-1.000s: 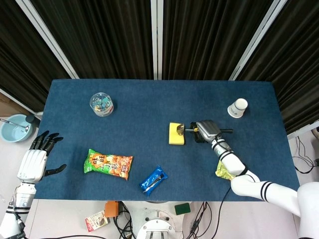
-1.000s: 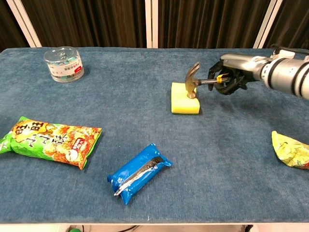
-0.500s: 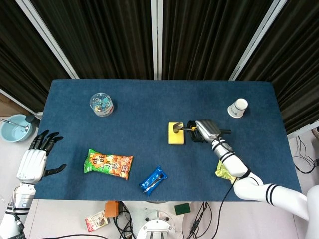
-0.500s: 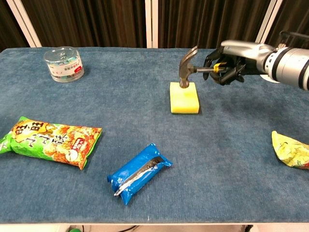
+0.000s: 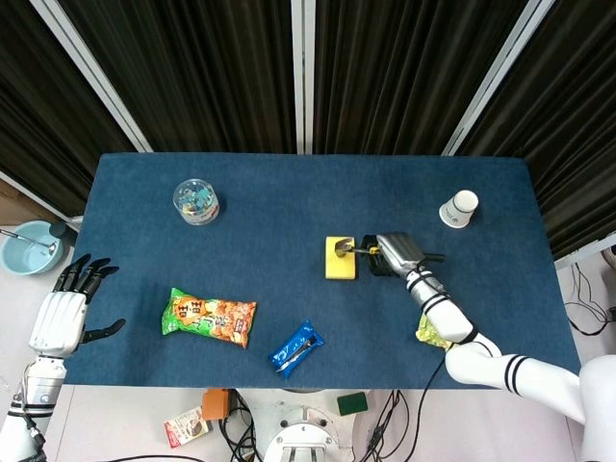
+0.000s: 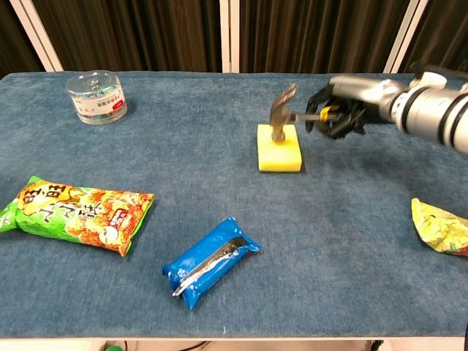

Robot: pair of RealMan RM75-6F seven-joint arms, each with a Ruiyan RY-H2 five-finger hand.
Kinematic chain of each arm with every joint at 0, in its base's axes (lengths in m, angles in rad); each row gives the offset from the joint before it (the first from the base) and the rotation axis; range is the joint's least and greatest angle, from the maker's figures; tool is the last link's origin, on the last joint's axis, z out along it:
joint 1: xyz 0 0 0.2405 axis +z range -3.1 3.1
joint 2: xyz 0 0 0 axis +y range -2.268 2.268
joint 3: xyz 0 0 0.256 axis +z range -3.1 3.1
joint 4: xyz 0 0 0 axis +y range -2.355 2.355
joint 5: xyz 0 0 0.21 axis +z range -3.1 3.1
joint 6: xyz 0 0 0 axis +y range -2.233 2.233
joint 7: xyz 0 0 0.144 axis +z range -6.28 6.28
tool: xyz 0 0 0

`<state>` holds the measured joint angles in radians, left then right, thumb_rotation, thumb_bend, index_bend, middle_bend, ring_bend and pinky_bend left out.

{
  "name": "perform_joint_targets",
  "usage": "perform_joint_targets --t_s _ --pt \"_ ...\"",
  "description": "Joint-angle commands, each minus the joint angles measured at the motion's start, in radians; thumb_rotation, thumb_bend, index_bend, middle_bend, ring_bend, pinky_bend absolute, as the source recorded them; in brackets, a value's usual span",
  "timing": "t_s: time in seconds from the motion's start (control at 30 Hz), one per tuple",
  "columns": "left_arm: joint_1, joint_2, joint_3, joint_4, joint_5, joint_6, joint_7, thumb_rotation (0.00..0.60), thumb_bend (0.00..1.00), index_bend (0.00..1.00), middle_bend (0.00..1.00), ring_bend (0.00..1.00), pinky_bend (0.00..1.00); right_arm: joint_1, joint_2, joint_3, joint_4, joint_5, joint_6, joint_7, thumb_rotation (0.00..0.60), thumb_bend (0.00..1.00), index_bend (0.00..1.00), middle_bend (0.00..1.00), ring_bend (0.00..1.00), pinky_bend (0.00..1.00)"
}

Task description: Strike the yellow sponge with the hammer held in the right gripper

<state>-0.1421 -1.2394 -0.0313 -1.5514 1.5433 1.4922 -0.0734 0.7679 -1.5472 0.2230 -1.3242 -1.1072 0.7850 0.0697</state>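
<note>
Strike step: right hand (image 6: 338, 115) wrapped tight round small metal-headed hammer (image 6: 281, 111), head on far part of yellow rectangular sponge (image 6: 278, 147) at mid blue cloth surface (image 6: 219, 175); best kept square and centred; left hand (image 5: 60, 313) empty, fingers spread

White arm shells banded with black rings; left hand (image 5: 60, 313) white-backed, black-fingered; right hand (image 5: 399, 252) silver-grey.
</note>
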Motion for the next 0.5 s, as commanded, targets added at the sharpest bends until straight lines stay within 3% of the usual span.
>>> perform_joint_targets --t_s 0.03,0.2,0.5 --pt "0.0 0.001 0.0 -0.001 0.001 0.001 0.0 0.6 0.09 0.21 0.15 0.05 0.11 -0.032 0.053 0.027 -0.025 -0.007 0.031 0.054 0.6 1.0 0.96 0.78 0.66 0.81" --pt "-0.002 -0.002 0.001 -0.004 0.006 -0.003 0.005 0.6 0.09 0.21 0.15 0.05 0.11 -0.023 0.04 0.032 0.047 0.041 -0.01 0.054 0.6 1.0 0.96 0.78 0.66 0.79" --pt "0.002 0.004 0.001 -0.012 -0.001 -0.004 0.016 0.6 0.09 0.21 0.15 0.05 0.11 0.047 -0.095 0.05 0.272 0.066 -0.112 0.092 0.6 1.0 0.85 0.7 0.6 0.67"
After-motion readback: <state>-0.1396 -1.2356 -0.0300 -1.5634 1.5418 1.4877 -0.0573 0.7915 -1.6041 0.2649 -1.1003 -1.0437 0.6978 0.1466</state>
